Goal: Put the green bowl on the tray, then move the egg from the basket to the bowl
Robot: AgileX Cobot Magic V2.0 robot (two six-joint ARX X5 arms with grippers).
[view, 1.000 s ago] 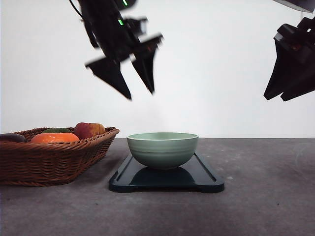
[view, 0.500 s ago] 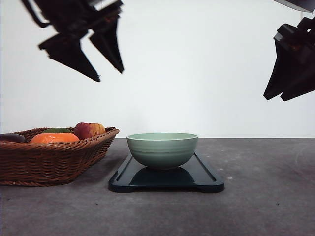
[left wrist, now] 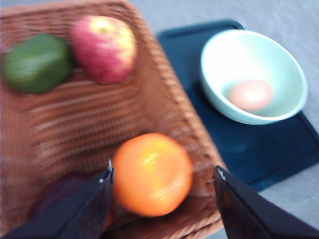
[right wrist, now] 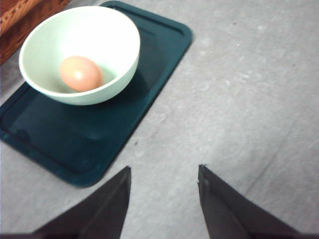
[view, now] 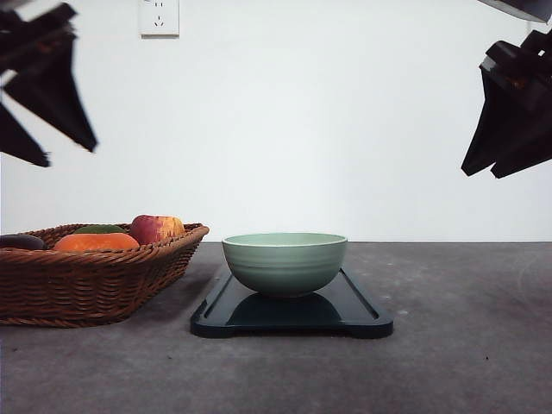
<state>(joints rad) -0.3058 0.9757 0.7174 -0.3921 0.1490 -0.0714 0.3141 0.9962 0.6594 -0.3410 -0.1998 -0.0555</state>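
The green bowl (view: 285, 263) stands upright on the dark tray (view: 362, 315) at the table's middle. A tan egg (right wrist: 81, 73) lies inside the bowl (right wrist: 79, 47); it also shows in the left wrist view as the egg (left wrist: 250, 94) in the bowl (left wrist: 251, 74). The wicker basket (view: 86, 285) sits left of the tray, close beside it. My left gripper (view: 65, 153) hangs open high above the basket, holding nothing. My right gripper (view: 485, 172) hangs open high at the right, over bare table right of the tray (right wrist: 45, 134).
The basket (left wrist: 164, 74) holds an orange (left wrist: 152, 174), a red-yellow apple (left wrist: 103, 47), a green fruit (left wrist: 36, 62) and a dark purple item (left wrist: 60, 191). Bare grey table lies to the right of the tray. A wall socket (view: 159, 15) is on the back wall.
My left gripper has swung left from above the bowl to above the basket, still open. The right gripper, bowl and tray have not moved.
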